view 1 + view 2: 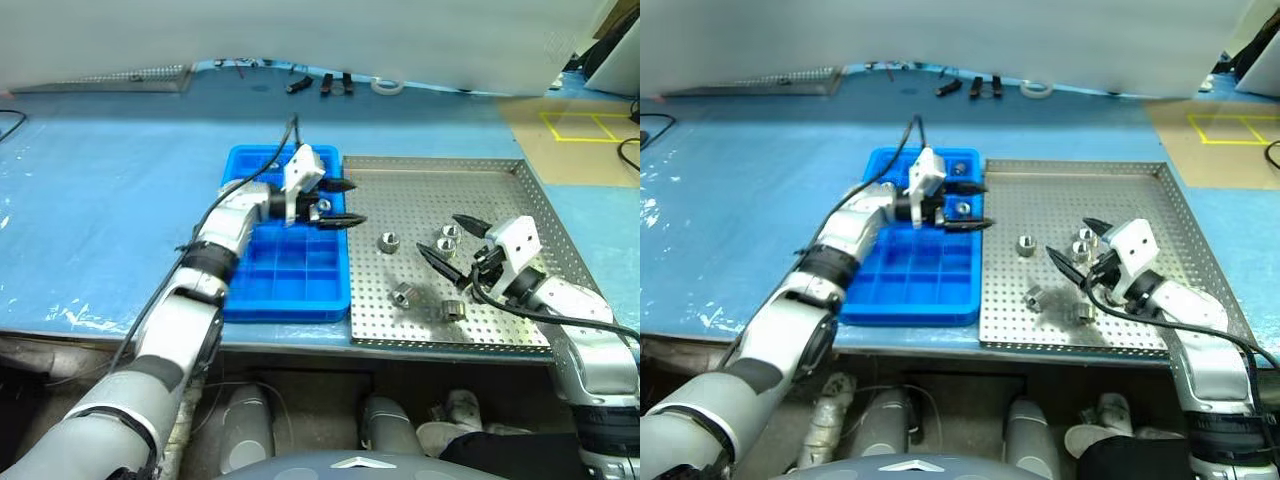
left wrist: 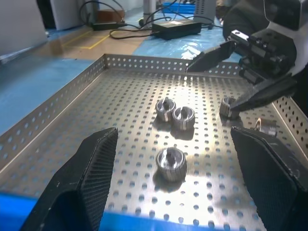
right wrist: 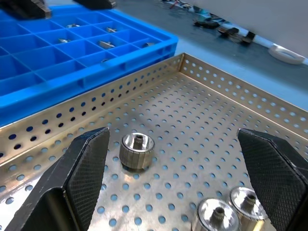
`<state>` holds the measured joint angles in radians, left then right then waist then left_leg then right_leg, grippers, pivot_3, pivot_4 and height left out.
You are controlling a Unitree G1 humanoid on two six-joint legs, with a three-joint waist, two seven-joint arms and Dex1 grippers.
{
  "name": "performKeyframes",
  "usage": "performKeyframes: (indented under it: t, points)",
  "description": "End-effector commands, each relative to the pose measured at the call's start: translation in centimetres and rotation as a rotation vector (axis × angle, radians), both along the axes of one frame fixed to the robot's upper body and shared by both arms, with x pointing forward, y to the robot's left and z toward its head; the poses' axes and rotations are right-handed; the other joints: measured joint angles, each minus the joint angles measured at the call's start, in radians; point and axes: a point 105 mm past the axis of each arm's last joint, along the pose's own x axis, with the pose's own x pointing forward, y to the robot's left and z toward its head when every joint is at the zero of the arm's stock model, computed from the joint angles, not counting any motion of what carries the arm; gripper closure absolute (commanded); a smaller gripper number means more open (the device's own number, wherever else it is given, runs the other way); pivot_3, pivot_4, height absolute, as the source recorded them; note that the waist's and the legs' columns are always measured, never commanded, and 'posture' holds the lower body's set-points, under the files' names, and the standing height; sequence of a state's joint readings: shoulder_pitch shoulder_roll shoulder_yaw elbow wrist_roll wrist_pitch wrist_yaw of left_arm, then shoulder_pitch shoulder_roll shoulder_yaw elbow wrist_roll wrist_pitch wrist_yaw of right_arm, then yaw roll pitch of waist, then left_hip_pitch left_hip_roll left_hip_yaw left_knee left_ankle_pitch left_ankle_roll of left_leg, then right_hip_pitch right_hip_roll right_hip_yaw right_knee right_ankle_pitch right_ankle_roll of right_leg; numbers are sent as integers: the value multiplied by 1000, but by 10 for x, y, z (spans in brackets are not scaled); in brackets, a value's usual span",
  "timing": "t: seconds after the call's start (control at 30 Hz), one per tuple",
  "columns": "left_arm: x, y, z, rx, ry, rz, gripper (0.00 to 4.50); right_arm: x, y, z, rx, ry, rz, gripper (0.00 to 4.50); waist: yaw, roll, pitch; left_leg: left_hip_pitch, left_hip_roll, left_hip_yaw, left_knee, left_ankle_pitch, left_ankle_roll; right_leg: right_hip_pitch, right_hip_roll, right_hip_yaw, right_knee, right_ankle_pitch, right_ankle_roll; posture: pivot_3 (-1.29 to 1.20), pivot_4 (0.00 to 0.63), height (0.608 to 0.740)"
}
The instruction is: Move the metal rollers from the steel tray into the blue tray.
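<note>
Left tool (image 1: pixel 338 203) partly open, empty, over blue tray (image 1: pixel 300 290) edge, right tool (image 1: pixel 452 243) wide open, empty, above steel tray (image 1: pixel 500 180)

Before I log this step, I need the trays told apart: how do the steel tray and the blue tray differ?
The steel tray is shiny perforated metal with one open floor; the blue tray is plastic, divided into small square compartments. The steel tray is wider; the blue tray narrower. Both lie flat, side by side, each holding metal rollers.

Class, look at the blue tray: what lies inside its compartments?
The blue tray holds metal rollers in several far compartments; the near ones look empty. The left gripper and its arm cover part of the grid, so those cells cannot be checked.
</note>
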<state>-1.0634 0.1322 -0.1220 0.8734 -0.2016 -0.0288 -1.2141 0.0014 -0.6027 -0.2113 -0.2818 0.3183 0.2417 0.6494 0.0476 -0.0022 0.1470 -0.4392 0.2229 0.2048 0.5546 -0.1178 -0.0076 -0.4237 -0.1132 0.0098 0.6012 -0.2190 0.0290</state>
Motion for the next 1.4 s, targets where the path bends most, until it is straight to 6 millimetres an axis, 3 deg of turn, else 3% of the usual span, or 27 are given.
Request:
performKeyframes:
  t: [0.03, 0.2, 0.3, 0.5, 0.9, 1.07, 1.37, 1.4]
  points:
    - [3, -30, 8, 82, -71, -16, 513, -10, -6, 13, 12, -66, -64, 35, -11, 0, 0, 0, 0, 0, 0, 0, 0, 0, 0, 0, -1, 0, 1, -427, 150, 740]
    - [1, -47, -16, 272, -95, -38, 513, -23, -8, 8, 31, -69, -136, 35, -59, 0, 0, -1, 0, 1, -2, -2, 3, 0, 1, 1, -6, -1, 2, -499, 150, 740]
    - [7, -42, -33, 441, -157, -13, 513, -34, -10, 4, 37, -65, -186, 35, -80, 0, 0, -1, 0, 1, -4, -3, 3, 0, 1, 1, -10, -1, 2, -559, 150, 740]
    - [13, -29, -45, 621, -193, 4, 513, -52, -12, 2, 42, -48, -234, 35, -100, 0, 0, -3, -2, 1, -5, -4, 5, 0, 0, 1, -14, -1, 2, -619, 150, 740]
    - [10, -39, -77, 692, -174, 59, 513, -68, -6, -3, 50, -18, -267, 35, -138, 0, 0, -3, -2, 1, -4, -5, 6, 2, -2, -2, -15, -1, 3, -672, 150, 740]
    - [15, -27, -89, 770, -180, 114, 513, -71, -8, -5, 38, -10, -279, 35, -159, 0, 0, -3, -2, 1, -4, -5, 6, 3, -2, -3, -16, -1, 3, -679, 150, 740]
    - [25, -7, -94, 823, -164, 185, 513, -68, -7, -8, 32, -11, -294, 35, -206, -1, 0, 0, -8, -3, 3, -7, 9, 13, -9, -7, -16, -6, 11, -667, 150, 740]
    - [26, -6, -94, 825, -164, 199, 934, -67, -7, -8, 30, -11, -294, 0, -214, -1, 0, 1, -10, -3, 3, -8, 10, 13, -11, -8, -16, -6, 11, -666, 150, 740]
